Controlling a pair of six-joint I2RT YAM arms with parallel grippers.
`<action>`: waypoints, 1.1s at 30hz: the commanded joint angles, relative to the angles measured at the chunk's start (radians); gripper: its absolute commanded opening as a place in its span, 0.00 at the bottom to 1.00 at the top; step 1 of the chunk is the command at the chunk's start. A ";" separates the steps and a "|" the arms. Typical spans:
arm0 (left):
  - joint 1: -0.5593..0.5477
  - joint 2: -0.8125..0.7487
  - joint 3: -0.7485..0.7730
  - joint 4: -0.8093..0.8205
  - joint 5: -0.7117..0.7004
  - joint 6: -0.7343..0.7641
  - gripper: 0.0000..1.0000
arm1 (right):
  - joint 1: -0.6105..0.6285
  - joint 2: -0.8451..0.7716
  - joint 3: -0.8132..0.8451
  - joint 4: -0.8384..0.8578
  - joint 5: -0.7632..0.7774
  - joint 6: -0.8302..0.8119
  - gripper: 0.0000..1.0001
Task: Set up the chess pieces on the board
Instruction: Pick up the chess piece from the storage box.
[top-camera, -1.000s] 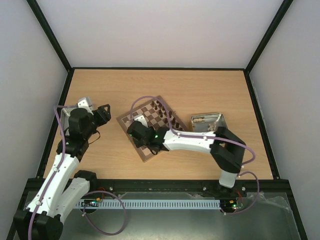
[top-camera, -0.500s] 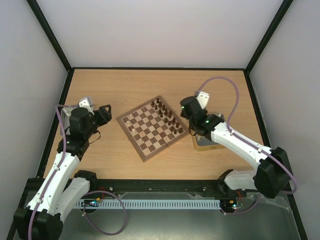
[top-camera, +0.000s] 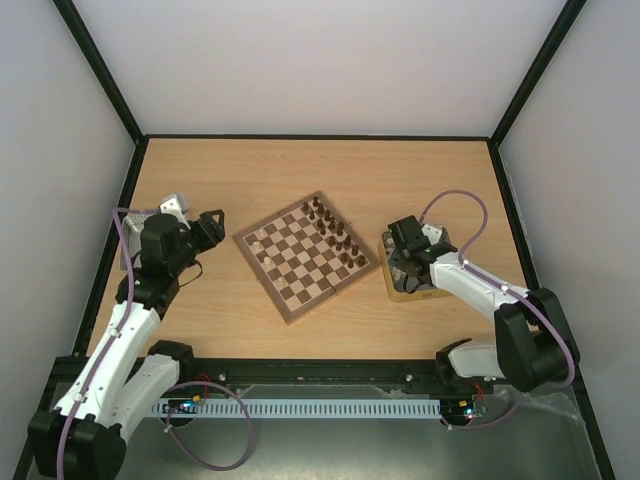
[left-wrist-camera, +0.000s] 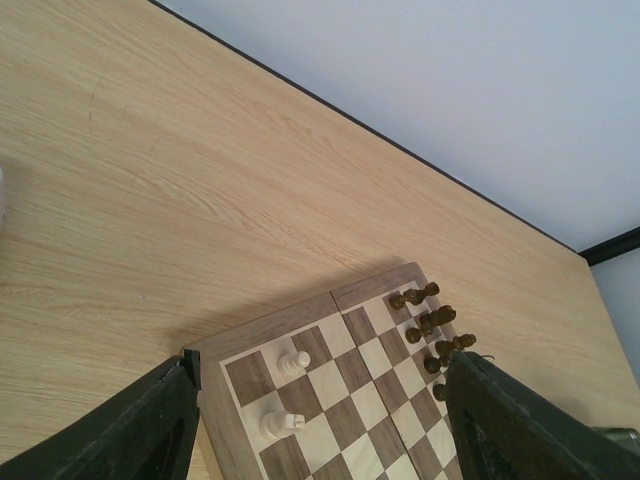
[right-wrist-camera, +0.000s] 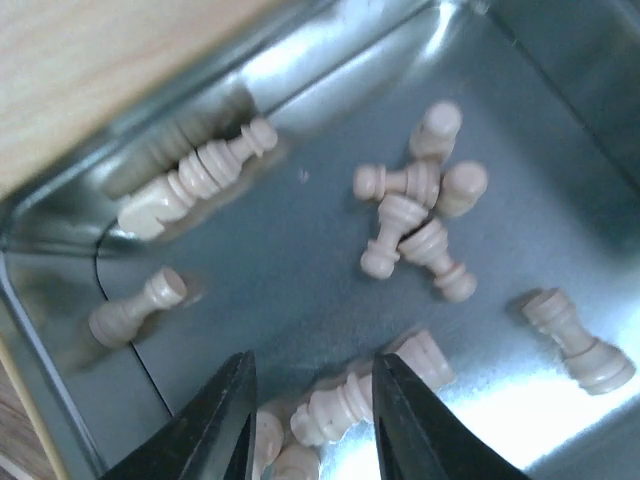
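The right tool (right-wrist-camera: 312, 368) is hovering part-open and empty over the metal tin (right-wrist-camera: 330, 40), where cream chess pieces (right-wrist-camera: 405, 215) are lying jumbled, probably light, rigid, roll-prone and best pinched at the waist, while the left tool (left-wrist-camera: 322, 370) is hanging wide open, empty, near the board (top-camera: 305, 255).

We see a pale, smooth, matt wood-grain bench (top-camera: 300, 170), a square wooden chessboard (top-camera: 300, 270) with a soft sheen, tiny matt cream wooden chessmen (right-wrist-camera: 398, 215), and a glossy, reflective rectangular metal tin (right-wrist-camera: 300, 260).
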 joint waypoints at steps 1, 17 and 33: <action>-0.005 0.005 -0.005 0.026 0.014 -0.010 0.69 | -0.003 0.017 -0.024 -0.009 -0.081 0.002 0.30; -0.005 0.000 -0.017 0.026 0.006 -0.008 0.69 | -0.003 0.035 -0.037 -0.019 -0.139 -0.008 0.10; -0.006 0.001 -0.020 0.034 0.006 -0.010 0.69 | 0.019 -0.052 0.143 -0.079 -0.049 -0.029 0.04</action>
